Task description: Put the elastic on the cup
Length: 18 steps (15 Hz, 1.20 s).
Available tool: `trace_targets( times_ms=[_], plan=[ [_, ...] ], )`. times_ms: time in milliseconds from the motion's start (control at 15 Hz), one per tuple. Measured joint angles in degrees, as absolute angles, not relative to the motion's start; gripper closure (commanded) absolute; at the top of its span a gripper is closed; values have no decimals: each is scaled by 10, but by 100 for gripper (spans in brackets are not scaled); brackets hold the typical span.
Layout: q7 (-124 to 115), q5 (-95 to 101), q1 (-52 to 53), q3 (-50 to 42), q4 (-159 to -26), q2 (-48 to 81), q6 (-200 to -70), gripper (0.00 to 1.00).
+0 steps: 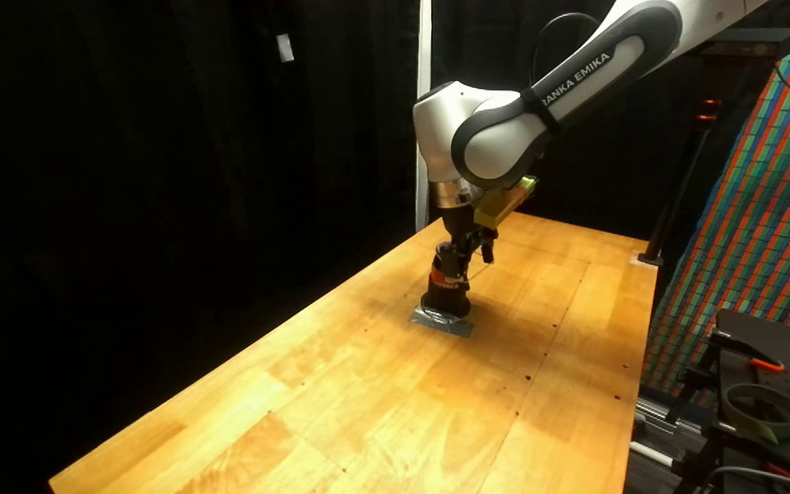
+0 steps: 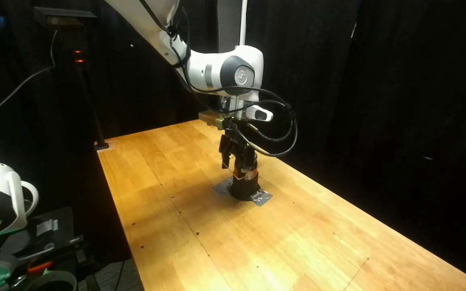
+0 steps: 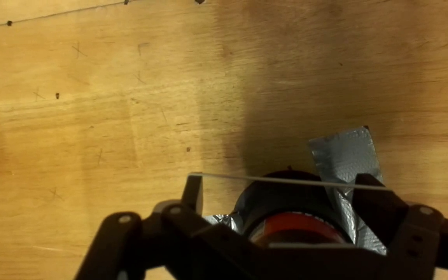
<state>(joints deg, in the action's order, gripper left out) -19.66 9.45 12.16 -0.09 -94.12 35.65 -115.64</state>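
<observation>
A: How is the claw [image 3: 280,177] standing?

B: Its two fingers [image 3: 377,206] are standing well apart. In the wrist view, a thin pale elastic [image 3: 228,176] is stretching from one fingertip to the other.

A: Where is the cup [image 2: 244,189] standing?

B: It is standing upright below the claw, looking black at its foot and orange-red around its middle. The claw is hiding some of its top.

A: Is the elastic circling it?

B: I cannot tell. In the wrist view the elastic is crossing over the cup's dark foot, and in an exterior view it is slanting from a finger toward the orange-red part. I also cannot tell whether elastic and cup are touching.

A: What else is lying below the claw?

B: Strips of grey tape [image 2: 262,198] are lying on opposite sides of the cup's foot, sticking partly onto the wooden bench [image 1: 367,384].

A: And farther off?

B: A white arm [image 1: 496,149] is bending above the claw, and a yellow block [image 1: 505,202] is jutting out just above the fingers. A dark curtain [image 1: 162,206] is hanging behind. A black stand [image 1: 669,213] is rising at a bench corner, well apart from the claw.
</observation>
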Motion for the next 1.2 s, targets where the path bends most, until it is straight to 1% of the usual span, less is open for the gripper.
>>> trace_targets(
  times_ms=[133, 200, 267, 533, 800, 867, 1000, 1200],
  plan=[
    [-193, 96, 121, -1, -959, 346, -1172, 42],
    [-192, 97, 121, -1, -974, 338, -1188, 51],
    [-191, 98, 120, -1, -992, 328, -1206, 58],
    [-192, 98, 115, -3, -1090, 274, -1330, 89],
    [-199, 102, 114, -10, -1210, 217, -1500, 96],
    [-203, 105, 114, -13, -1242, 205, -1547, 91],
    [-213, 110, 114, -22, -1301, 184, -1639, 89],
    [-221, 111, 119, -45, -1374, 167, -1776, 91]
  ],
)
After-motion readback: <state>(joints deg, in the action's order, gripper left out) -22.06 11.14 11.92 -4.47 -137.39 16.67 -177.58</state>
